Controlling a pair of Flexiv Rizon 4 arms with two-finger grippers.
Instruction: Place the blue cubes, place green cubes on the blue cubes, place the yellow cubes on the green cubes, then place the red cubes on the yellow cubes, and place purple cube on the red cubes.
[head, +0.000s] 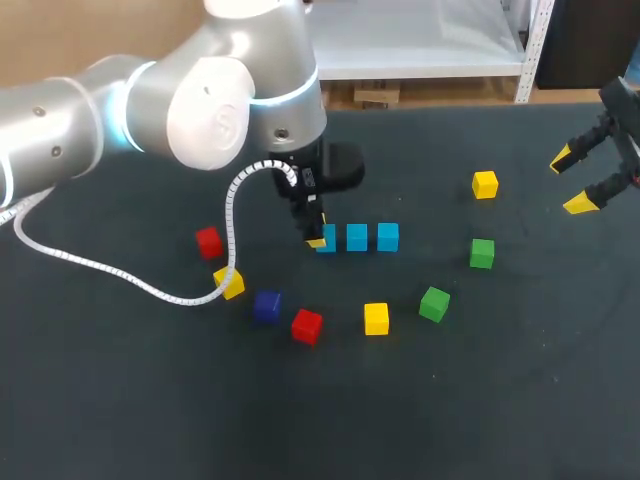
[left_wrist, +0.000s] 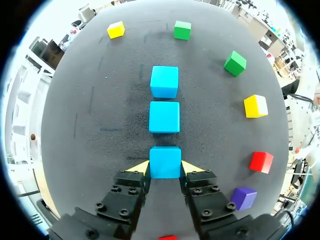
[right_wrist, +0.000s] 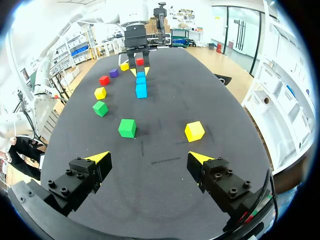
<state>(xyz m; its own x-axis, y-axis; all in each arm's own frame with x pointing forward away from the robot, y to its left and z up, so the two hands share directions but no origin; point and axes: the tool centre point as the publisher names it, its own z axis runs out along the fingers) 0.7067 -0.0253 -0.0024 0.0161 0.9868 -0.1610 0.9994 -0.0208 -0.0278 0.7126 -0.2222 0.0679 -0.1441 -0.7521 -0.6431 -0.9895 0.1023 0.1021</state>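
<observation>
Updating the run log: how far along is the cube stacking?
Done: two blue cubes sit in a row on the table. In hand: the left gripper is shut on the third blue cube, at the row's end. The right gripper is open and empty. Left: the green cubes, yellow cubes, red cubes and purple cube all lie loose, nothing stacked yet.
</observation>
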